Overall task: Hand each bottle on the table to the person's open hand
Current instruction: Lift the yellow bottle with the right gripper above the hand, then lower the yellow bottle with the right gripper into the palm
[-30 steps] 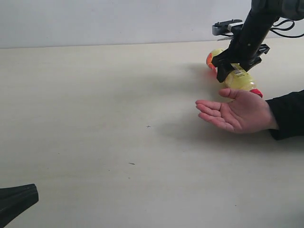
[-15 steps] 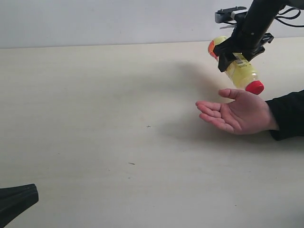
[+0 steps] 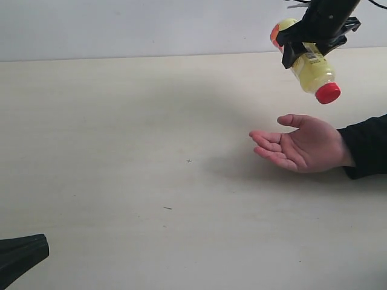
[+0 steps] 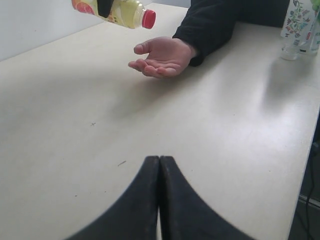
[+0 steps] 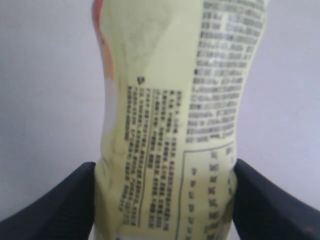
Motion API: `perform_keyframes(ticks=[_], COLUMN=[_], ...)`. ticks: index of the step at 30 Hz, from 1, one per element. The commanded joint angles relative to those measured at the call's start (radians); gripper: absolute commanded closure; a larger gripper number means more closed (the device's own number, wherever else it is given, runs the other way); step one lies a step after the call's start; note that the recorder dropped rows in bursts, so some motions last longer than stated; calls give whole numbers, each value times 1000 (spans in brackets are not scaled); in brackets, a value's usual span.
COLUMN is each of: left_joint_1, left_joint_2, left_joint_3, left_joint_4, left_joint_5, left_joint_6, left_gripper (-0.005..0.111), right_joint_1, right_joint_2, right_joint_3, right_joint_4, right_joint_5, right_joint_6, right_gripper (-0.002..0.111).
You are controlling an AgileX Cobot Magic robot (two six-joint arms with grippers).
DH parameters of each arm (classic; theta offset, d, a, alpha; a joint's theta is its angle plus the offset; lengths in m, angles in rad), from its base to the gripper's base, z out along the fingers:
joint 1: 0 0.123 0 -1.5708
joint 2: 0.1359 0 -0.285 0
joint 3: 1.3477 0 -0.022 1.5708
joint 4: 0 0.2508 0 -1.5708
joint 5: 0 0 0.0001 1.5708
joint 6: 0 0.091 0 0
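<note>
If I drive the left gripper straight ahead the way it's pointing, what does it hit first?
Likely nothing soon: bare table lies ahead of the left gripper. Further along sits the person's open hand, though depth is unclear.

The bottle (image 3: 311,67) is showing pale yellow, wearing a red cap (image 3: 327,92) and an orange patch at its base; its label (image 5: 170,125) is carrying dense black print. The bench (image 3: 121,151) is showing pale beige with a few tiny dark specks. The hand (image 3: 302,145) is showing light skin beside a black sleeve (image 3: 367,145). The right gripper (image 3: 305,51) and left gripper (image 4: 159,162) are both looking black.
</note>
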Motion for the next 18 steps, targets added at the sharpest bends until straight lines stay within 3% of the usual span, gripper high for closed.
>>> perform_keyframes(ticks=[1,12,18], left_joint_1=[1,1,1], left_joint_2=[-4,-4,-4], left_joint_3=[3,3,3], left_joint_4=[-1,-1,-1], left_joint_5=[-11,-11,-11], left_joint_6=[0,0,0], left_gripper=[107,107,107], right_joint_1=[-1,72,97], right_joint_2=[-46,-165,-393], right_joint_3=[-7,68,360], right_joint_4=[-3,-15,-50], right_joint_5=[63,71,71], right_joint_6=[35,215,240], right_gripper=[108,108,108])
